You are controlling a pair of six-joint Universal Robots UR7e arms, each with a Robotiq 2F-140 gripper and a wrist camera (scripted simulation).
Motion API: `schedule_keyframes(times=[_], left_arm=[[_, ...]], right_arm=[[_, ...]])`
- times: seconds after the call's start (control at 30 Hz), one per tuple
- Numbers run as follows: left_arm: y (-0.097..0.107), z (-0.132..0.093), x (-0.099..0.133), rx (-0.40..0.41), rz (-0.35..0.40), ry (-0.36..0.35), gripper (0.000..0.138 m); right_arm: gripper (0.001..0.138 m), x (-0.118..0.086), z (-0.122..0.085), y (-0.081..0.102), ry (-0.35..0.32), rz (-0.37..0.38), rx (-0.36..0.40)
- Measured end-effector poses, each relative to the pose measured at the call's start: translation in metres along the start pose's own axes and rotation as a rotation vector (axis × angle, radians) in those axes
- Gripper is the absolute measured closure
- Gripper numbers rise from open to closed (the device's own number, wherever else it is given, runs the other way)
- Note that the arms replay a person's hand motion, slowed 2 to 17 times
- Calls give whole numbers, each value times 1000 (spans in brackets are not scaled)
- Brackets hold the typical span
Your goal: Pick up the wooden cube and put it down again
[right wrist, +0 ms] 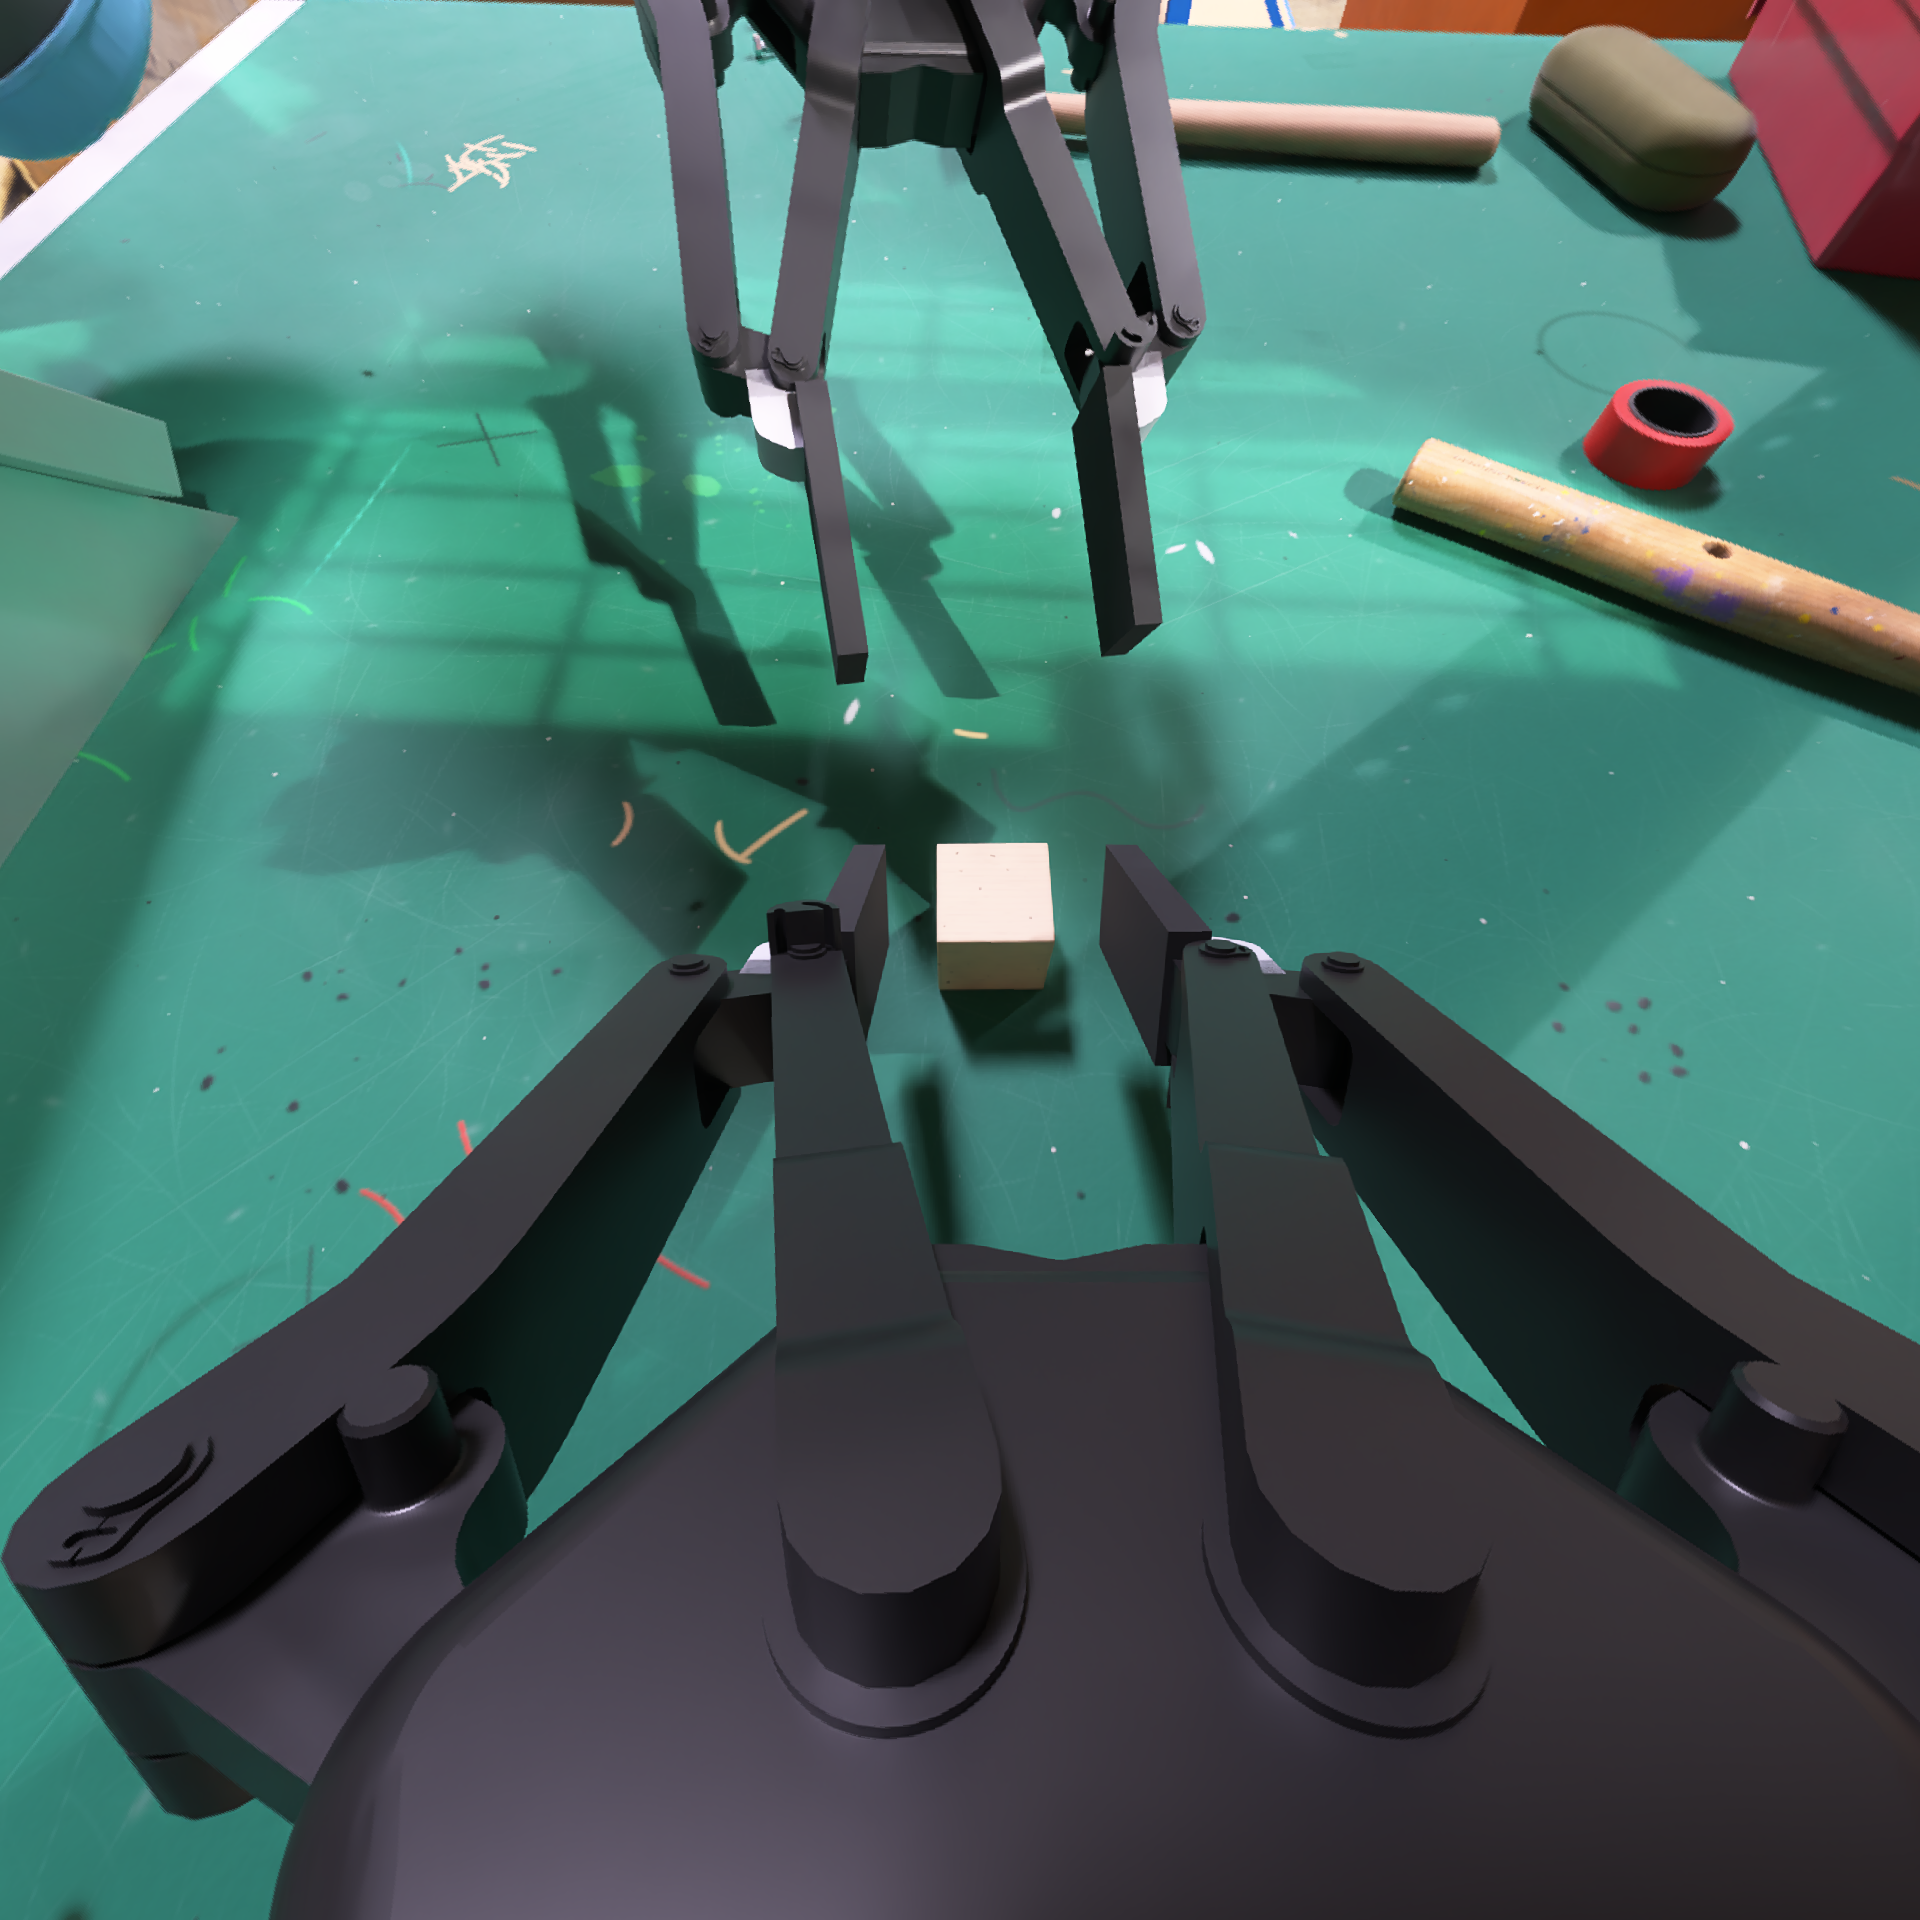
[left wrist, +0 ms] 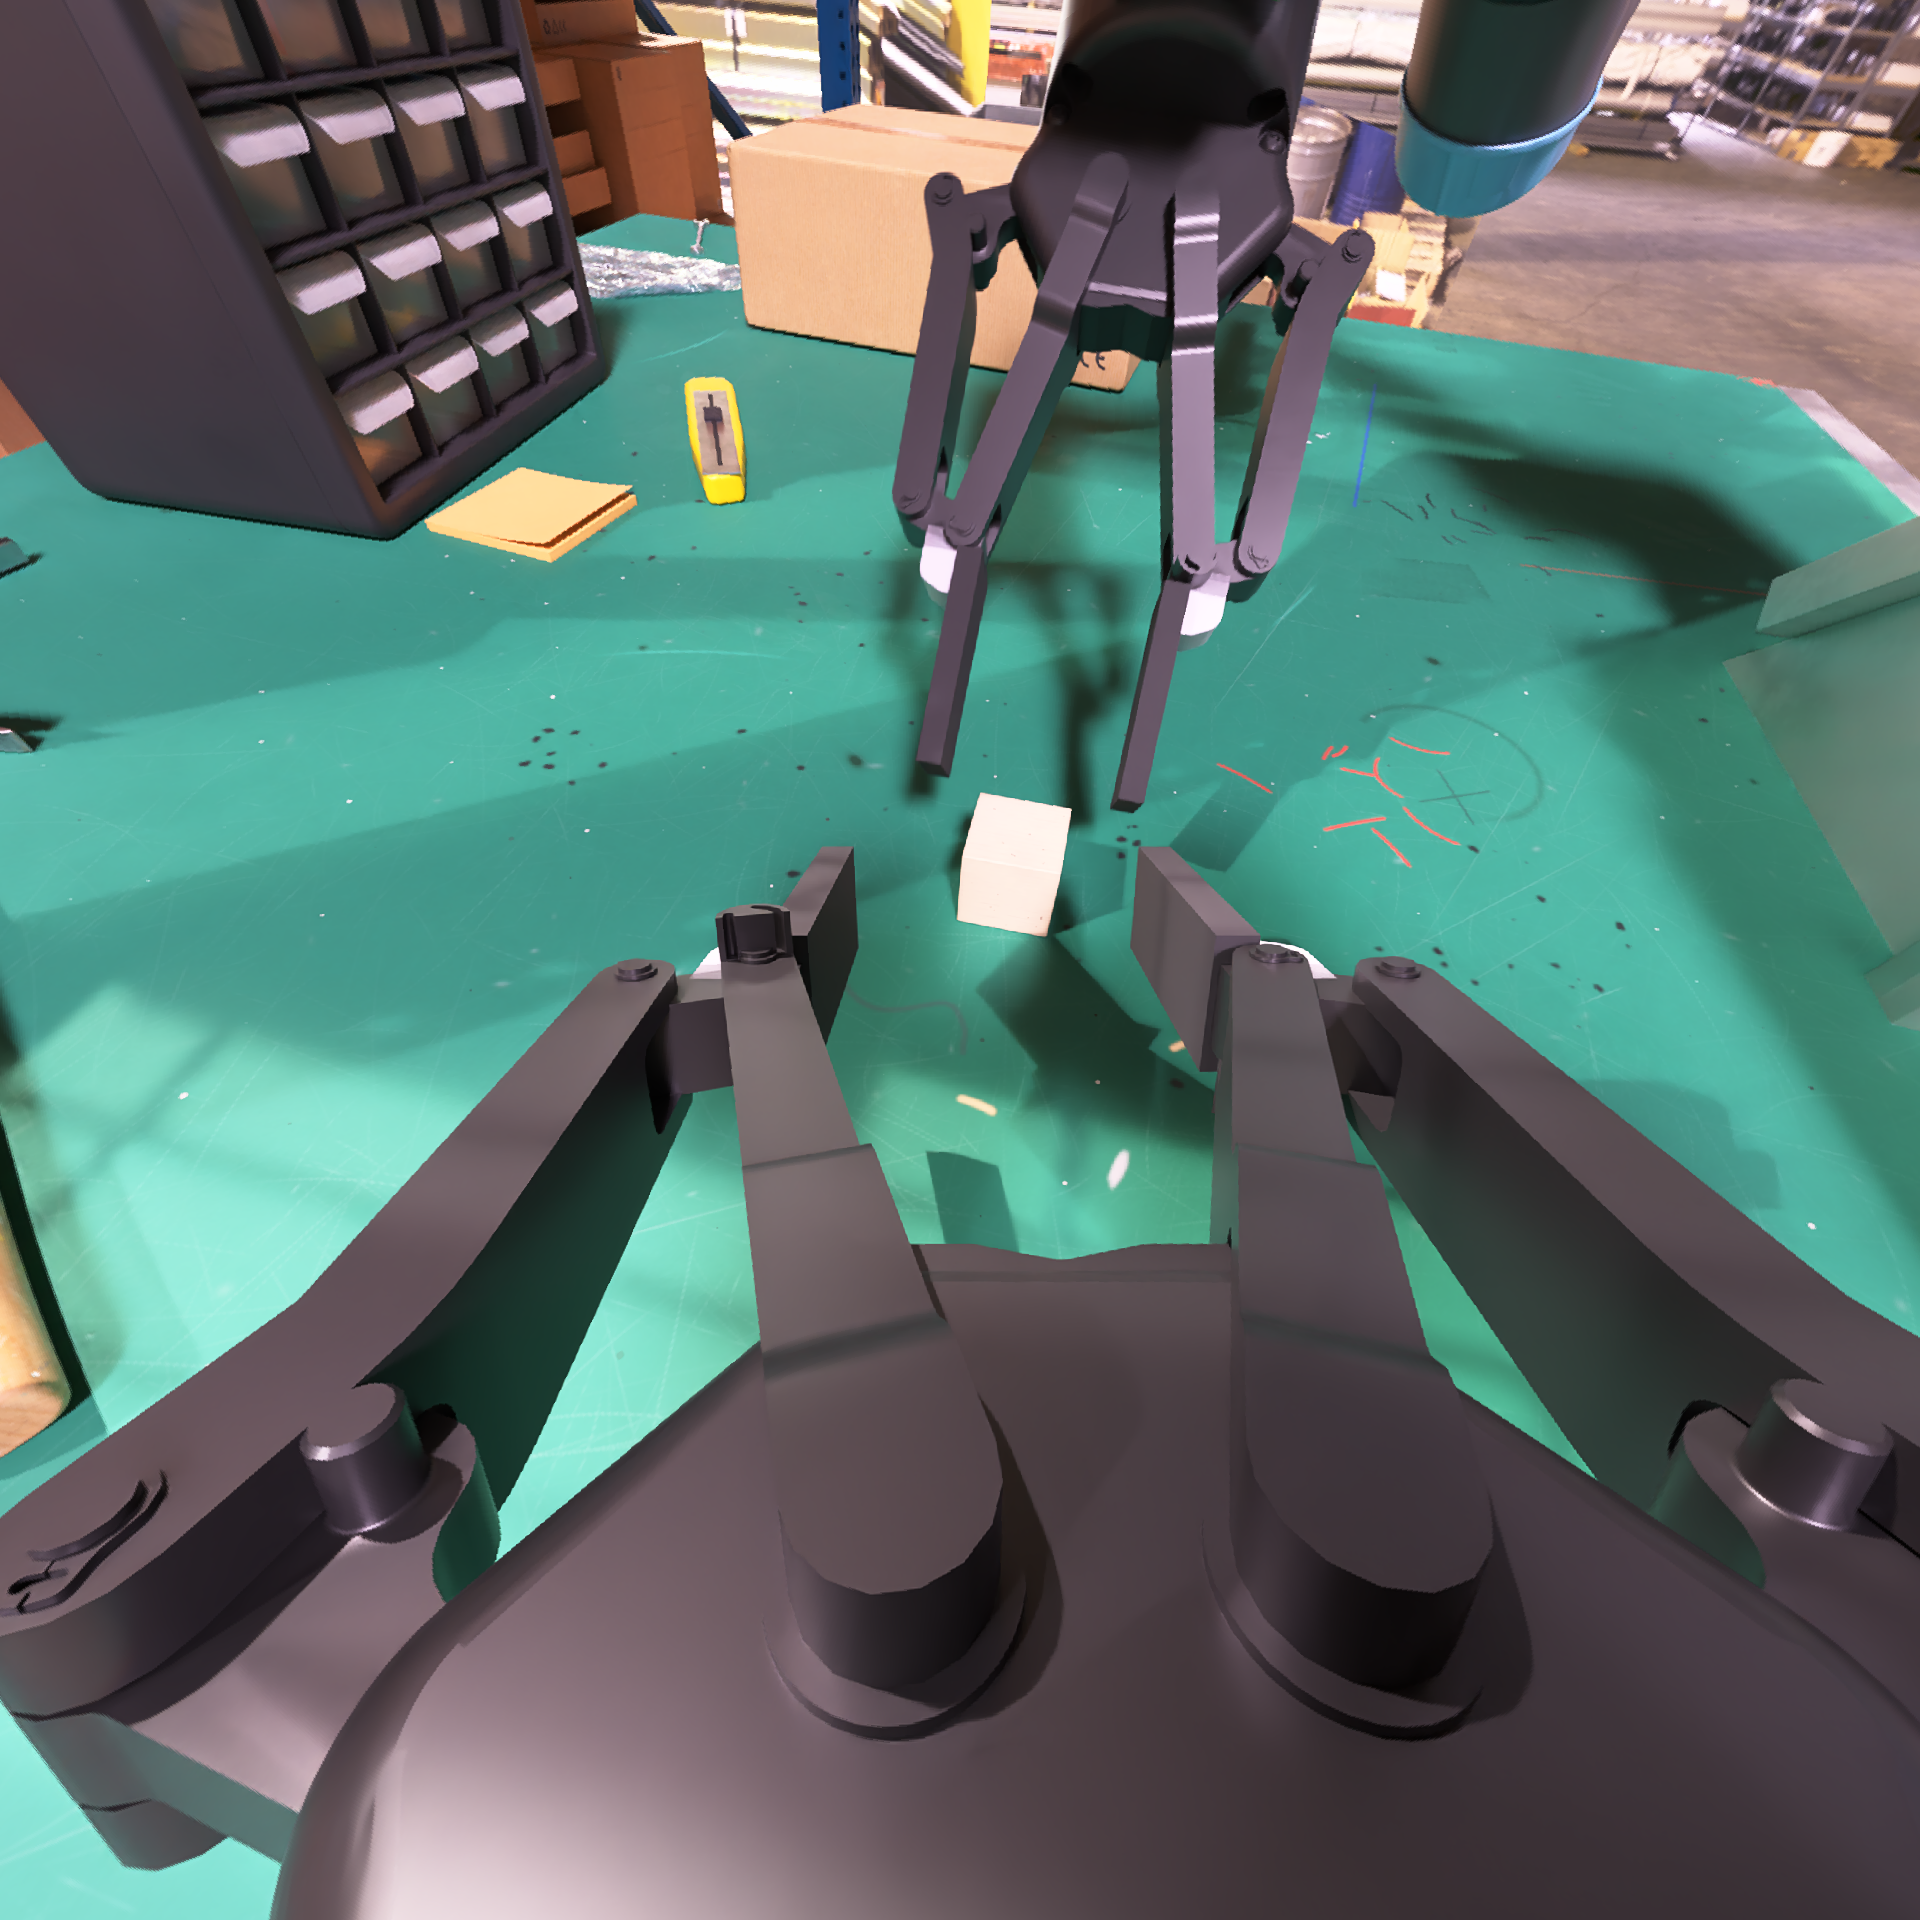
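Observation:
The pale wooden cube (left wrist: pixel 1013 868) rests on the green mat (left wrist: pixel 416 779). My left gripper (left wrist: pixel 992 883) is open and empty, its tips just short of the cube on my side. My right gripper (left wrist: pixel 1031 781) hangs open on the cube's far side, its tips close above it. In the right wrist view the cube (right wrist: pixel 994 914) sits between the open fingers of my right gripper (right wrist: pixel 994 868), with a gap on each side and no contact. The left gripper (right wrist: pixel 989 649) hangs open beyond it, above the mat (right wrist: pixel 1455 935).
A dark drawer cabinet (left wrist: pixel 343 260), a cardboard box (left wrist: pixel 852 229), a yellow utility knife (left wrist: pixel 715 442) and an orange pad (left wrist: pixel 532 512) lie at the back. A wooden handle (right wrist: pixel 1662 566), a red tape roll (right wrist: pixel 1657 431), a cardboard tube (right wrist: pixel 1330 130), an olive case (right wrist: pixel 1642 114) and a red box (right wrist: pixel 1849 135) lie to the right.

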State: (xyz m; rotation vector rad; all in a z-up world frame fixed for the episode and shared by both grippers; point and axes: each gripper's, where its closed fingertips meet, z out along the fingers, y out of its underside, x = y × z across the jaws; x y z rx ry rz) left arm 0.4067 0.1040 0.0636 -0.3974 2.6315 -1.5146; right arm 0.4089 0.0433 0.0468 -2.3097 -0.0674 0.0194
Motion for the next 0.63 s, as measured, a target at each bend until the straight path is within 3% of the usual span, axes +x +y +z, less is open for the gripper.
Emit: schedule_keyframes(times=[0.33, 0.63], left_arm=[[-2, -3, -2, 7, 1, -10, 67], [-2, -4, -3, 10, 0, -15, 67]], right_arm=[[98, 4, -25, 17, 36, 19, -6], [110, 5, -19, 25, 29, 32, -28]])
